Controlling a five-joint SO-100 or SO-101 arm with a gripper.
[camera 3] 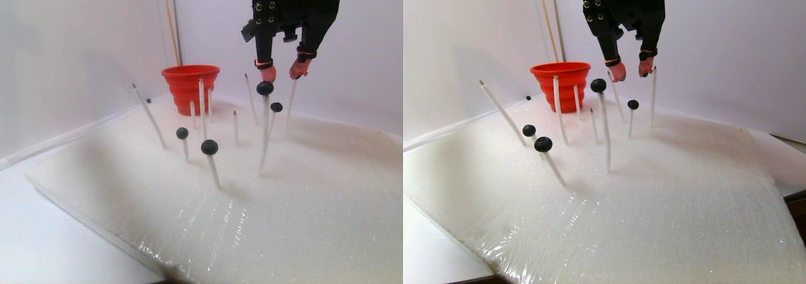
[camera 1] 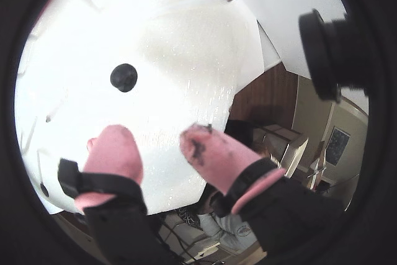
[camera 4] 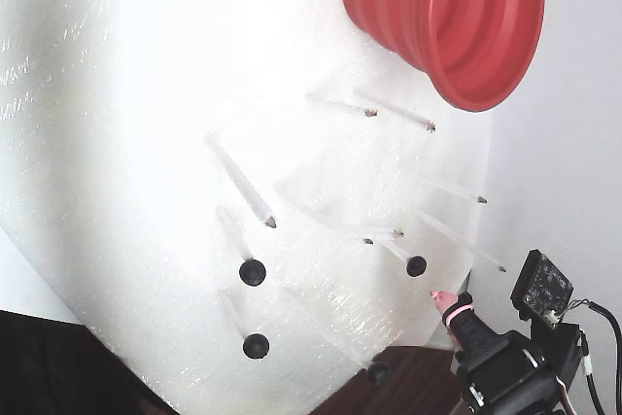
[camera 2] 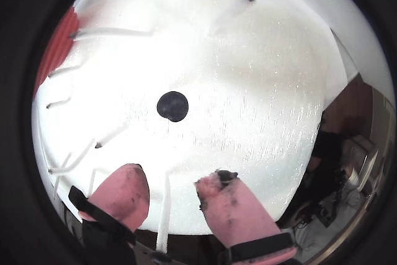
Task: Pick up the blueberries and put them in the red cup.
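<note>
Pink-tipped gripper (camera 2: 173, 193) agape above one of the blueberries (camera 2: 172, 106).

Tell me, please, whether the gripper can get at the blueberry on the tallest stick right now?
Probably not. The gripper hangs open just above a different blueberry, on a shorter stick, and in both wrist views nothing lies between its pink fingers and the berry.

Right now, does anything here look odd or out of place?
Yes: the blueberries sit speared on thin white sticks that lean at different angles out of the white foam sheet. The gripper has dark smudges on its pink fingertips.
</note>
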